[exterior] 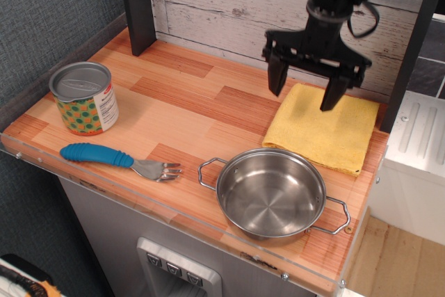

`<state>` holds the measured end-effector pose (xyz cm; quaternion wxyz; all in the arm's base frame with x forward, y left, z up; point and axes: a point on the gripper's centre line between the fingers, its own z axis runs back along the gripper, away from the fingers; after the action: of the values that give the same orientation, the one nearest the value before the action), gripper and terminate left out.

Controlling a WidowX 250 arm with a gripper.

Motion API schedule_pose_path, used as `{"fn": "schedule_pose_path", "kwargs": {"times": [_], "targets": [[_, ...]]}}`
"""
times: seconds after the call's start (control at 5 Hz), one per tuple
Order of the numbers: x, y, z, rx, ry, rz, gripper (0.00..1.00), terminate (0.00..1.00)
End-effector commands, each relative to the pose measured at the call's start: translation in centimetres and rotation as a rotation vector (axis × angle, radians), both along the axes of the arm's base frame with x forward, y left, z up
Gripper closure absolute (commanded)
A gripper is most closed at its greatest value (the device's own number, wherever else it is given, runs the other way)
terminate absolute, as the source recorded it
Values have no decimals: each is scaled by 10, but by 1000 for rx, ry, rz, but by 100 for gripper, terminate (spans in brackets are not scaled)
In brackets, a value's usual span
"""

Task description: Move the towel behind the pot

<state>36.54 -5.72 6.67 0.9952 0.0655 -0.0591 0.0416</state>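
Lying flat — towel point(322, 130) under gripper point(304, 91)

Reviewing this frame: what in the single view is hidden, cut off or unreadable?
- Black arm above the open gripper: cut off by the top edge.
- Flat yellow terry towel: far edge partly hidden by the fingers.
- Printed tin can: label text too small to read.
- Shiny round steel pot: underside hidden.

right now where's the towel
The towel lies flat at the counter's back right, directly behind the pot, with the open gripper above it.
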Motion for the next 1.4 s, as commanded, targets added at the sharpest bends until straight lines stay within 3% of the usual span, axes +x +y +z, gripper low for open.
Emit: {"fn": "schedule_pose_path", "kwargs": {"times": [0.0, 0.4, 0.8, 1.0, 1.2], "targets": [[-6, 36, 59, -60, 45, 32, 0, 0], [-15, 93, 86, -30, 42, 80, 0, 0], [-42, 160, 94, 6, 36, 179, 0, 0], [-39, 182, 96, 43, 56, 128, 0, 0], [-51, 210, 98, 96, 86, 107, 0, 0]]}}
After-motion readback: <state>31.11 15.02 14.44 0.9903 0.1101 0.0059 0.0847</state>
